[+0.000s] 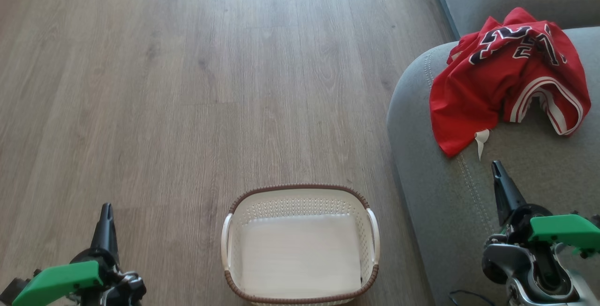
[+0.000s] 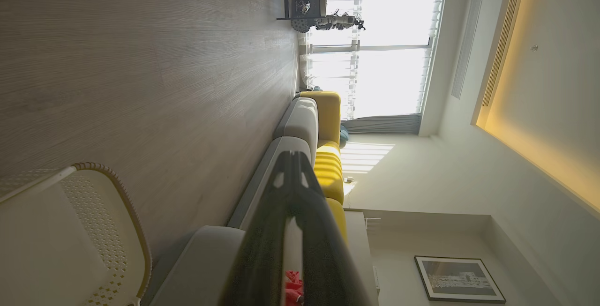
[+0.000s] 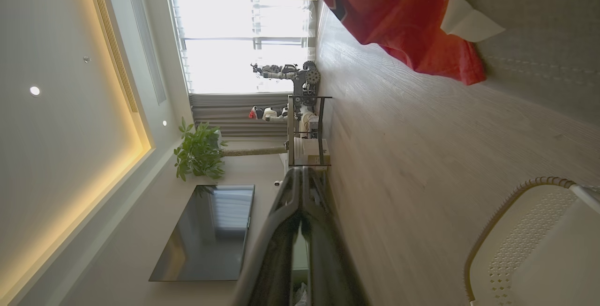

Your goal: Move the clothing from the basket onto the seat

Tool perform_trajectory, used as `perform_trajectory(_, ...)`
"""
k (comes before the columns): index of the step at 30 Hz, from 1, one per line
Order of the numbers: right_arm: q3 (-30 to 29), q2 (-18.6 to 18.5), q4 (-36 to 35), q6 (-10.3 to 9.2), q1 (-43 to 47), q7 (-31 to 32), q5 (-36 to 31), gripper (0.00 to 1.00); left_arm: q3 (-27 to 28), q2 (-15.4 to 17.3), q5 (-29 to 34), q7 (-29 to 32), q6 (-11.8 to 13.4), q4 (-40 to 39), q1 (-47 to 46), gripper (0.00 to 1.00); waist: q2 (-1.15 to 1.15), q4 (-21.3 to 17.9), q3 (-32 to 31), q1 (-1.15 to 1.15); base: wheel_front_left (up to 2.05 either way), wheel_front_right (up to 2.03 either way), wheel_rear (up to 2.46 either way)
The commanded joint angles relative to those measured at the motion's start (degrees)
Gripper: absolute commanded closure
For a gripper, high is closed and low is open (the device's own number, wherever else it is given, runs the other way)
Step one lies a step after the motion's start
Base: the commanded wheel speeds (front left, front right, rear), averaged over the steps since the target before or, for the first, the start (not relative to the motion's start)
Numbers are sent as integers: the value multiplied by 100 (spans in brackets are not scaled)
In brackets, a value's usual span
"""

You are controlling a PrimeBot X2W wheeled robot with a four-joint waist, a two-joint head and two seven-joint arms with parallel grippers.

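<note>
The red clothing (image 1: pixel 506 76), a jersey with black-and-white lettering and striped hems, lies crumpled on the grey seat (image 1: pixel 436 193) at the right; its red cloth (image 3: pixel 398 11) also fills the top of the right wrist view. The cream basket (image 1: pixel 301 245) with a brown rim stands on the floor in front of me with nothing in it, and it shows as the basket (image 2: pixel 70 235) and the basket (image 3: pixel 529 245) in the wrist views. My left gripper (image 1: pixel 107 210) is shut, low at the left over the floor. My right gripper (image 1: pixel 496 167) is shut, over the seat below the clothing, holding nothing.
Wood-look floor (image 1: pixel 187 85) spreads to the left and ahead. The grey sofa (image 2: pixel 300 123) runs on with yellow cushions (image 2: pixel 328 165). Far off stand a metal rack (image 3: pixel 307 128), a potted plant (image 3: pixel 199 151), a dark screen (image 3: pixel 206 231) and a bright window (image 3: pixel 234 29).
</note>
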Motion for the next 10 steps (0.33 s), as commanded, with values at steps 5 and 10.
perform_trajectory(5, 167, -163, -233, 47, -247, -80, 83, 100, 198, 58, -1, 37, -47, -217, -224, 100, 0, 0, 0, 0, 0, 0, 0)
perform_trajectory(10, 208, -194, -243, 47, -247, -114, 119, 100, 198, 58, -1, 37, -47, -218, -224, 100, 0, 0, 1, 0, 0, 0, 0)
